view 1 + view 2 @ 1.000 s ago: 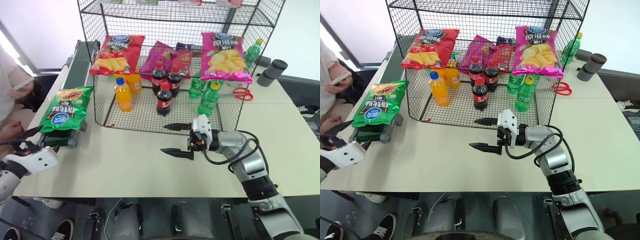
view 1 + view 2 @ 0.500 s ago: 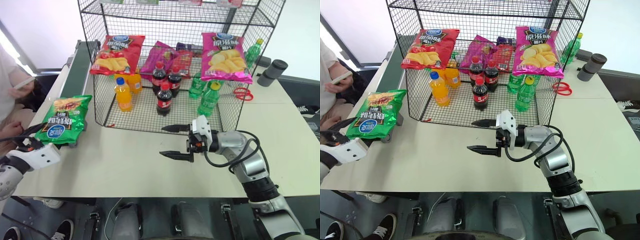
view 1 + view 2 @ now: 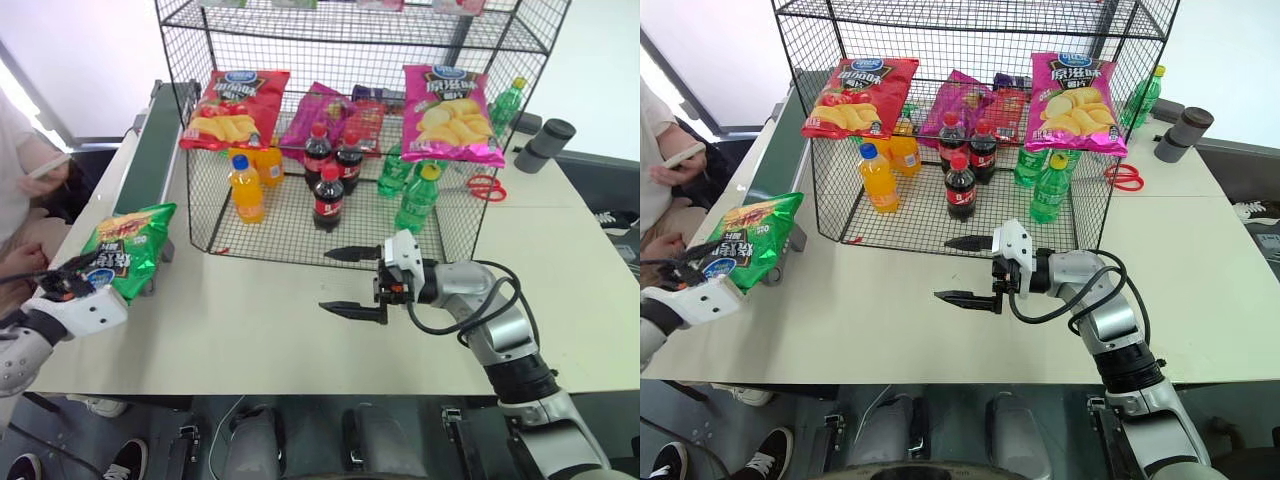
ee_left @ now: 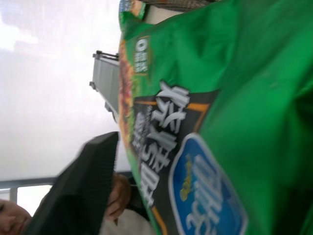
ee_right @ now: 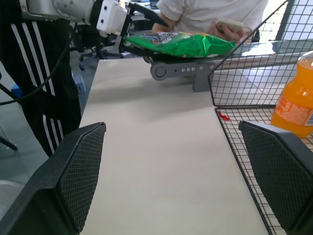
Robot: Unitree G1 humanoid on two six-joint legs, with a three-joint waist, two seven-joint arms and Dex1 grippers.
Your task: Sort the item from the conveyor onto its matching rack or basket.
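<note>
The item, a shiny green crisp bag with a blue oval logo, hangs tilted off the near end of the conveyor, a dark green belt running back along the table's left side. My left gripper is closing on the bag's lower edge; the right wrist view shows its fingers above and below the bag. The black wire rack stands at the table's middle. My right gripper hovers open in front of the rack, pointing left, with nothing between its fingers.
On the rack's shelf lie a red crisp bag and a pink crisp bag; orange, cola and green bottles stand beneath. Red scissors and a grey cylinder sit at the right. A person sits beside the conveyor.
The green bag slid down off the conveyor's end and tipped up. My left gripper began to close on its lower edge. The right arm stayed still.
</note>
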